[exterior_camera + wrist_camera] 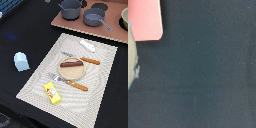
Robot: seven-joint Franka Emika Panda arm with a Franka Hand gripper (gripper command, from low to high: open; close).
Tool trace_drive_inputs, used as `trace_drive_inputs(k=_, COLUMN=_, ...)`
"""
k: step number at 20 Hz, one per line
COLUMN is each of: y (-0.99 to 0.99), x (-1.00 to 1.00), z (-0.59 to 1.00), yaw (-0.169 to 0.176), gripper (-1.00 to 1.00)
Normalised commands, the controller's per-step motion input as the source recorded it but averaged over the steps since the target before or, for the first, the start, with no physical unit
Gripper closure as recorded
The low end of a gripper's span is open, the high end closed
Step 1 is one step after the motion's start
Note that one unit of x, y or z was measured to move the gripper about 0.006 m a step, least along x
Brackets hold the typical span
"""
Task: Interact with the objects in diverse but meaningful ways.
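Hand unseen; sausage (71, 64) lies on plate (73, 73).

A dark table (20, 30) carried a striped placemat (102, 75) and a pink tray (75, 26). A pale blue cup (21, 61) sat beside the mat.

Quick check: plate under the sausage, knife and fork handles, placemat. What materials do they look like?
Plate: tan and matte, likely wood or wood-look plastic. Knife and fork handles: orange-brown, wood-like; the tips are grey, metal or painted. Placemat: pale with fine stripes, looks like woven fabric. Too blurry to be sure.
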Motion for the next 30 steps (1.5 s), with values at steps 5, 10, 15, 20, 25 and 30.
trace_drive_inputs(k=5, y=-0.69, x=0.01, z=-0.25, yaw=0.020, gripper=-1.00)
trace_drive_inputs(k=10, y=-0.72, x=0.01, z=-0.30, yaw=0.031, gripper=-1.00)
trace_drive_inputs(k=15, y=-0.69, x=0.00, z=-0.31, yaw=0.050, gripper=-1.00)
trace_drive_inputs(k=20, y=-0.54, x=-0.02, z=-0.34, yaw=0.078, gripper=-1.00)
trace_drive_inputs(k=25, y=-0.45, x=-0.15, z=-0.35, yaw=0.110, gripper=-1.00)
trace_drive_inputs(k=30, y=-0.51, x=-0.11, z=-0.26, yaw=0.101, gripper=-1.00)
